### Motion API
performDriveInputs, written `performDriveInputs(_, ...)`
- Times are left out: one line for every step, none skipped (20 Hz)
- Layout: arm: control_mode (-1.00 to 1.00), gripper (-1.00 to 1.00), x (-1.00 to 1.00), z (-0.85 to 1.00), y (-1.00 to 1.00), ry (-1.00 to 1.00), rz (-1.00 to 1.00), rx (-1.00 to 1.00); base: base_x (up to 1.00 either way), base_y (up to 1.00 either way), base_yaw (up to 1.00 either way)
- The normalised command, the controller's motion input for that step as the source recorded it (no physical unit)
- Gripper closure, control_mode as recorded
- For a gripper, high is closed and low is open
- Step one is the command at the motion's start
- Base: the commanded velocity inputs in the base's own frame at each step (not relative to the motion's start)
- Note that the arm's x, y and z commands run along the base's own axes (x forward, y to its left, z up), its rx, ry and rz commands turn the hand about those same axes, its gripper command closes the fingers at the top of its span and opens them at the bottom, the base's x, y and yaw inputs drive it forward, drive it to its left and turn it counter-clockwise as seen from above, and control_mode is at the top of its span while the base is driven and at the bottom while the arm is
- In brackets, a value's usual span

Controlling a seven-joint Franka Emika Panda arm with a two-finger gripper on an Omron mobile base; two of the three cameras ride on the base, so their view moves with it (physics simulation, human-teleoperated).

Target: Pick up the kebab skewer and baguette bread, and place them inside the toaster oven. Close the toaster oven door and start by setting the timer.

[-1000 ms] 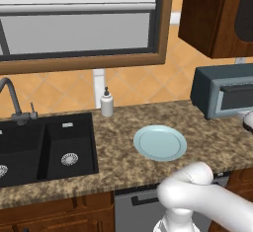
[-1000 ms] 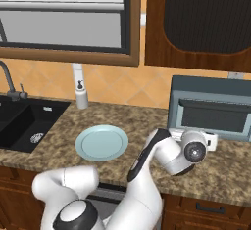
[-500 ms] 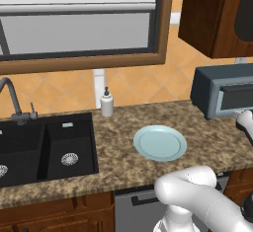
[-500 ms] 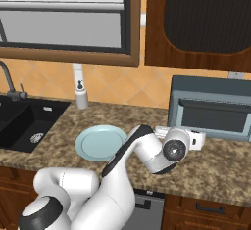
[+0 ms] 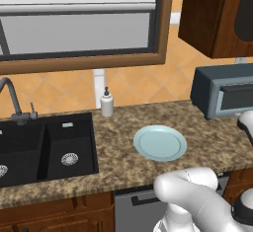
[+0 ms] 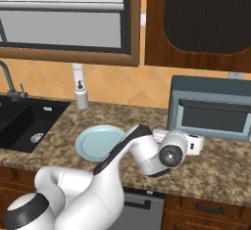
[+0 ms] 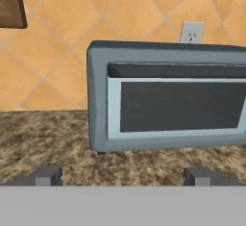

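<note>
A: Going left to right along the bench (image 5: 123,162), what was there?

B: A black double sink (image 5: 44,147) with its tap (image 5: 12,100) sat at the far left. Behind its right corner stood a white soap dispenser (image 5: 106,102) against the tiled wall. Next came a pale blue plate (image 5: 160,142), lying flat on the speckled stone and bare.

A: And the toaster oven?

B: The toaster oven (image 6: 213,107) stood at the right end, backed against the wall under a dark cabinet (image 6: 201,23). The toaster oven door (image 7: 180,106) was closed, its dark glass facing out, the bar handle (image 7: 178,70) running along its top edge.

A: Where was the gripper?

B: The gripper (image 7: 123,176) was low over the bench just in front of the oven's left part, pointing at the door. Its fingers (image 7: 45,176) stood wide apart, holding nothing.

A: The skewer or bread?

B: I couldn't make them out.
</note>
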Motion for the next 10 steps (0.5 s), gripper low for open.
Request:
performDriveInputs(-1.0, -1.0, -0.22, 0.0, 0.0, 0.0, 0.0, 0.0, 0.0, 0.0, 0.0)
performDriveInputs(1.0, -1.0, 0.0, 0.0, 0.0, 0.0, 0.0, 0.0, -0.22, 0.0, 0.0)
performDriveInputs(1.0, -1.0, 0.0, 0.0, 0.0, 0.0, 0.0, 0.0, -0.19, -0.04, 0.0)
performDriveInputs(1.0, -1.0, 0.0, 0.0, 0.0, 0.0, 0.0, 0.0, -0.17, -0.14, 0.0)
performDriveInputs(1.0, -1.0, 0.0, 0.0, 0.0, 0.0, 0.0, 0.0, -0.09, -0.21, 0.0)
performDriveInputs(1.0, -1.0, 0.0, 0.0, 0.0, 0.0, 0.0, 0.0, -0.07, -0.32, 0.0)
performDriveInputs(1.0, -1.0, 0.0, 0.0, 0.0, 0.0, 0.0, 0.0, -0.07, -0.38, 0.0)
performDriveInputs(1.0, -1.0, 0.0, 0.0, 0.0, 0.0, 0.0, 0.0, 0.0, -0.39, 0.0)
performDriveInputs(1.0, -1.0, 0.0, 0.0, 0.0, 0.0, 0.0, 0.0, -0.01, -0.47, 0.0)
performDriveInputs(1.0, -1.0, 0.0, 0.0, 0.0, 0.0, 0.0, 0.0, -0.06, -0.54, 0.0)
